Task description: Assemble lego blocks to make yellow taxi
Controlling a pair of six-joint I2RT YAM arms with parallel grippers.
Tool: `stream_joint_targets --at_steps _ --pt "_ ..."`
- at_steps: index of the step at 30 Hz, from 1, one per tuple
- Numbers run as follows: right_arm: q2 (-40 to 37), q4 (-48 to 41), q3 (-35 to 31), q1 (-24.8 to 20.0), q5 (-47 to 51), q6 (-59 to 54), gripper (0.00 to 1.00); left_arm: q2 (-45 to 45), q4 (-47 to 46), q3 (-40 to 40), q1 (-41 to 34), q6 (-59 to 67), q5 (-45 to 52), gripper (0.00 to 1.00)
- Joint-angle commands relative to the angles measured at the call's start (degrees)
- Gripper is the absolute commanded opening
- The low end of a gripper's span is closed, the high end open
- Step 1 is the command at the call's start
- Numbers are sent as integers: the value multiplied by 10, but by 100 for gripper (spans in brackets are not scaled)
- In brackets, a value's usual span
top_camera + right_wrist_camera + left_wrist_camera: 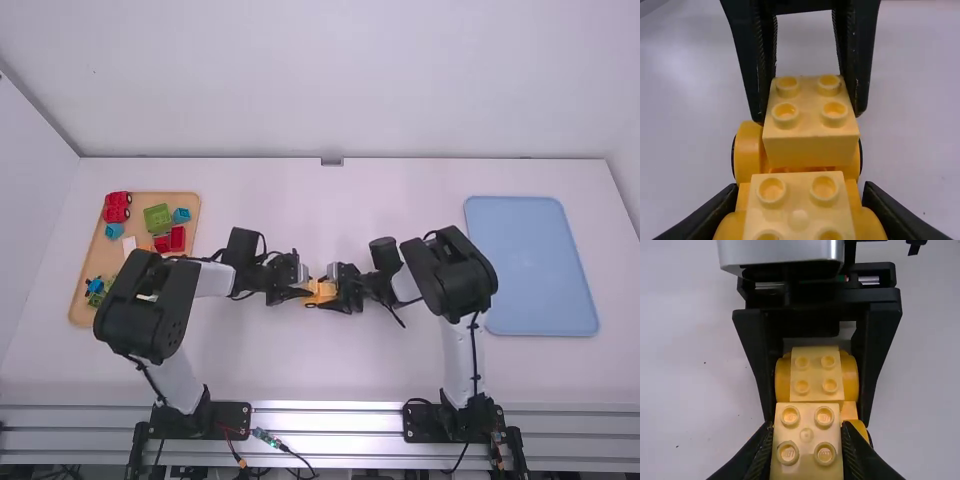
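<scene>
A yellow wheeled base (748, 152) sits near the middle of the bench (300, 365), between the two arms; whether it touches the surface I cannot tell. On its end nearer the right arm is a yellow studded block (800, 200). Over its other end is a second yellow block (810, 150), also with its studs up; whether that one is pressed fully home I cannot tell. The left claw (305, 291) is closed on this second block, a finger against each side. The right claw (337, 289) grips the wheeled base from either side at the opposite end, so the two claws face each other. Well off to the left, partly under the left arm (160, 300), a wooden tray (99, 258) holds red pieces (117, 207), a green block (158, 219), blue pieces (181, 215) and a white piece (129, 246). Well apart on the right lies a blue tray (530, 265).
</scene>
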Motion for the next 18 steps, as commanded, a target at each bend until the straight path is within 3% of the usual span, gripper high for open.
stream_joint_targets --at_steps 1,18 --pt "11 -7 -2 -2 20 -8 47 14 4 2 -7 9 28 2" --pt "11 -8 12 -1 21 17 44 22 -18 5 -8 30 49 2"
